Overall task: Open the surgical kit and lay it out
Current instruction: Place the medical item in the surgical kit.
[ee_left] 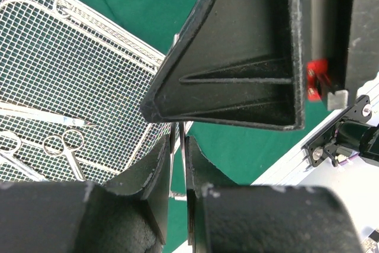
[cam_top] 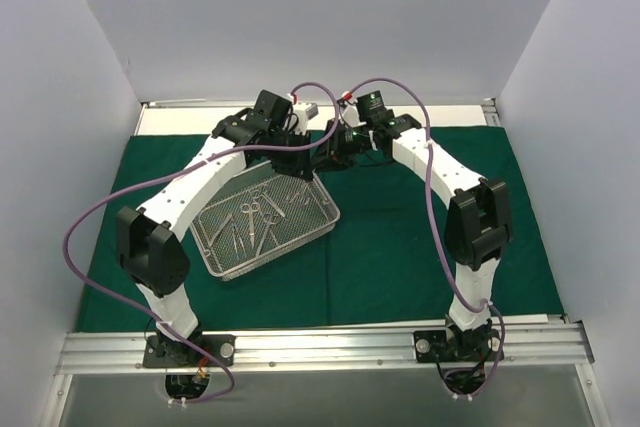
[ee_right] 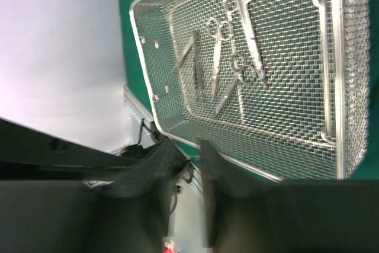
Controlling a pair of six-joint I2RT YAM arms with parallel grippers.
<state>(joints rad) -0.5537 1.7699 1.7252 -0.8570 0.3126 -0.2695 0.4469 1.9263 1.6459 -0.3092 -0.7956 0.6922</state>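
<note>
The dark green cloth (cam_top: 400,247) lies spread flat over the table. On its left half sits the silver wire-mesh tray (cam_top: 225,257) with several scissor-handled instruments (cam_top: 255,217) inside. Both grippers meet above the tray's far corner. My left gripper (ee_left: 177,141) is shut on a thin steel instrument (ee_left: 183,136) that sticks up between its pads. The right gripper's finger (ee_left: 237,57) crosses just above that instrument's far end. In the right wrist view my right gripper (ee_right: 186,158) shows blurred fingers a narrow gap apart. What lies in that gap is unclear.
The tray (ee_right: 296,87) and its instruments (ee_right: 246,34) lie below the right gripper. White walls enclose the table on three sides. An aluminium rail (cam_top: 320,347) carrying both arm bases runs along the near edge. Purple cables (cam_top: 100,212) loop beside the arms.
</note>
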